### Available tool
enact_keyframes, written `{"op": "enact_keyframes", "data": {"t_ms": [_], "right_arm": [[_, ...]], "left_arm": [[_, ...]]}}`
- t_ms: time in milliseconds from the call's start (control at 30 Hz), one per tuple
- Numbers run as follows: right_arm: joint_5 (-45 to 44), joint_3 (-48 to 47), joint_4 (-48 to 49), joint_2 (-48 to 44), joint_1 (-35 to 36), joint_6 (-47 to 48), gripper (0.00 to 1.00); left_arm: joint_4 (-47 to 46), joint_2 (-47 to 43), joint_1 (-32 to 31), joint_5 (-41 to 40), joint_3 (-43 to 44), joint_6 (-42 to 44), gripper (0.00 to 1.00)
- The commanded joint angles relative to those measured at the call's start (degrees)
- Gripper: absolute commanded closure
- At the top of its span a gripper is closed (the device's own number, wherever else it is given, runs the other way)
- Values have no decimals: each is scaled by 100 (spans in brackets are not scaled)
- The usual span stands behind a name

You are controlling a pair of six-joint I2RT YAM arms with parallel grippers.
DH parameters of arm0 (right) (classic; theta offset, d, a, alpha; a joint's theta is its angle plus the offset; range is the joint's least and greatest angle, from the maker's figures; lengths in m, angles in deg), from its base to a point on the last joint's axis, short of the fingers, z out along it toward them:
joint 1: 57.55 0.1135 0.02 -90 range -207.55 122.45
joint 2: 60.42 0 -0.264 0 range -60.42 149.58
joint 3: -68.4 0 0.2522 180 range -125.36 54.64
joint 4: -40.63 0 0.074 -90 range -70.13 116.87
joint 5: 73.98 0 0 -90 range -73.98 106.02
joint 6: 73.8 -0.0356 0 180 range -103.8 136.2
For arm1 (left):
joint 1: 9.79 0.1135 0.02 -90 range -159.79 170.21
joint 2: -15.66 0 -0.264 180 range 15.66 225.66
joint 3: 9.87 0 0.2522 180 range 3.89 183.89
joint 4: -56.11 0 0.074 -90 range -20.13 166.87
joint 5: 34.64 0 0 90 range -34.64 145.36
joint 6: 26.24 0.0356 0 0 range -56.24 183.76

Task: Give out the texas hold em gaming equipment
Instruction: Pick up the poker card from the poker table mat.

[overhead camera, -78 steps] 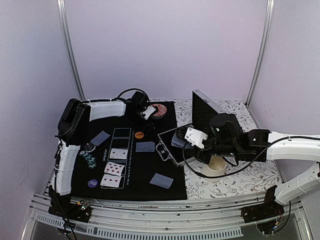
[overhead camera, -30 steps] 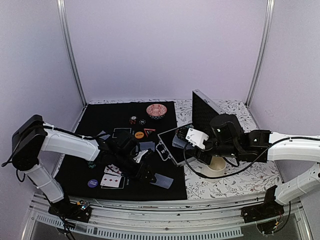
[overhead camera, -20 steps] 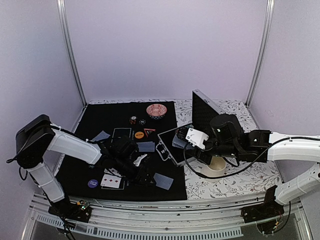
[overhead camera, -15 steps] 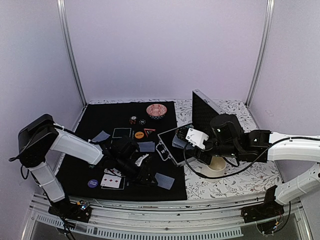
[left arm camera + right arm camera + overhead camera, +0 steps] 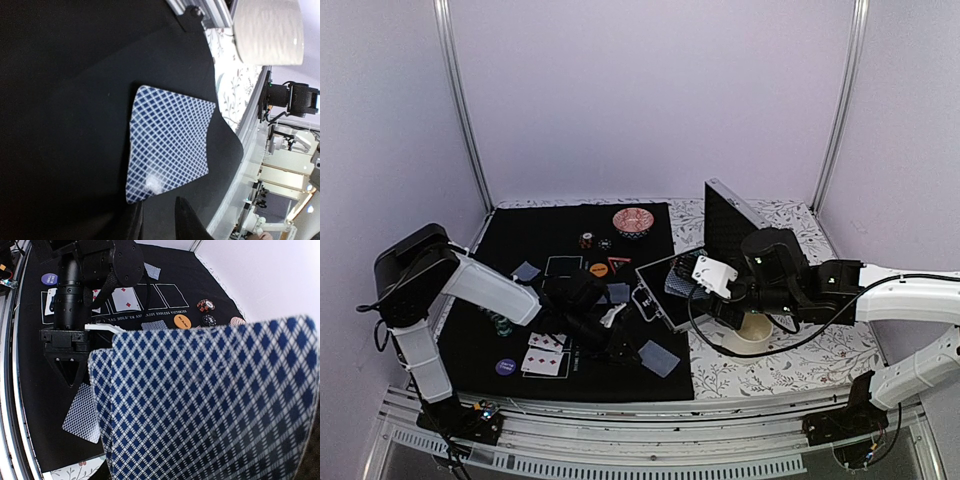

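One card (image 5: 167, 145), blue-checked back up, lay flat on the black mat (image 5: 60, 100) just beyond the left gripper (image 5: 157, 222), its near edge beside one fingertip. The jaws stood slightly apart with nothing between them. One deck (image 5: 210, 400) of like cards, pinched in the right gripper (image 5: 690, 285), filled that wrist's view and hid the fingers. Past the deck lay an orange disc (image 5: 182, 321) and a striped chip (image 5: 205, 305). One white cup (image 5: 268, 30) stood well beyond the left gripper, off the mat.
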Motion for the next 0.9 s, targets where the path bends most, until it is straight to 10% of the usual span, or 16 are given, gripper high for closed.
{"op": "enact_keyframes", "data": {"t_ms": [0,867], "right_arm": [[52,46,75,-179,21,-87,59],[78,46,1,-213,26,-70,59]], "left_arm": [[-256,281,89,-222,222,25,79],[-572,1208,385,-471,928,68,76]]}}
